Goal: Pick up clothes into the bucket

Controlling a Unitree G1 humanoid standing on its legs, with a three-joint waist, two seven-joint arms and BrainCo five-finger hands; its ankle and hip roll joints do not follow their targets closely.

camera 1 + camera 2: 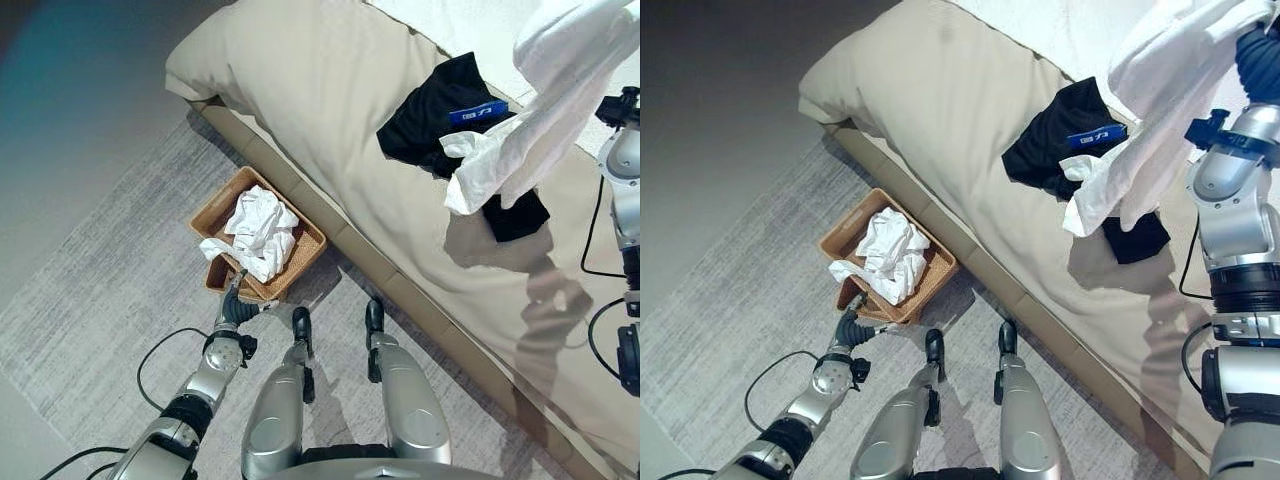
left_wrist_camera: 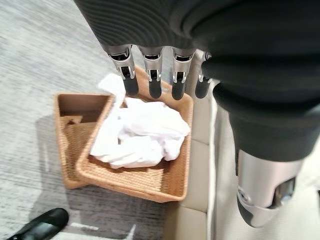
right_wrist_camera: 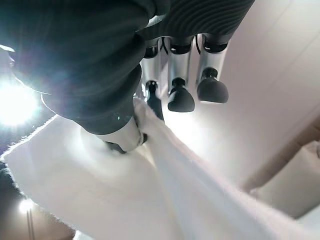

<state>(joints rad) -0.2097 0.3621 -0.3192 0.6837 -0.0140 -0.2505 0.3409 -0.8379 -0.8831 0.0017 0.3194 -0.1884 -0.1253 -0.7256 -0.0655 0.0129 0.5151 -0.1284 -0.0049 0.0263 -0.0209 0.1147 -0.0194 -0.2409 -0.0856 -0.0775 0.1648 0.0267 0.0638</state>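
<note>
A woven basket [image 1: 213, 196] stands on the rug against the bed's side, with crumpled white clothes [image 1: 258, 228] in it. My left hand [image 1: 232, 305] hovers just in front of the basket, open, its straight fingers [image 2: 152, 75] pointing over the white clothes [image 2: 145, 135]. My right hand [image 1: 1258, 55] is raised high over the bed, shut on a white garment [image 1: 540, 120] that hangs down from it. In the right wrist view the thumb [image 3: 125, 135] pinches that cloth [image 3: 125, 200] against the fingers. A black garment [image 1: 430, 110] with a blue label lies on the bed beneath.
The beige bed [image 1: 330, 90] runs diagonally across the view, with white bedding [image 1: 450, 20] at its far end. A grey rug [image 1: 110, 290] covers the floor by the basket. The bed's edge [image 1: 340, 235] lies just right of the basket.
</note>
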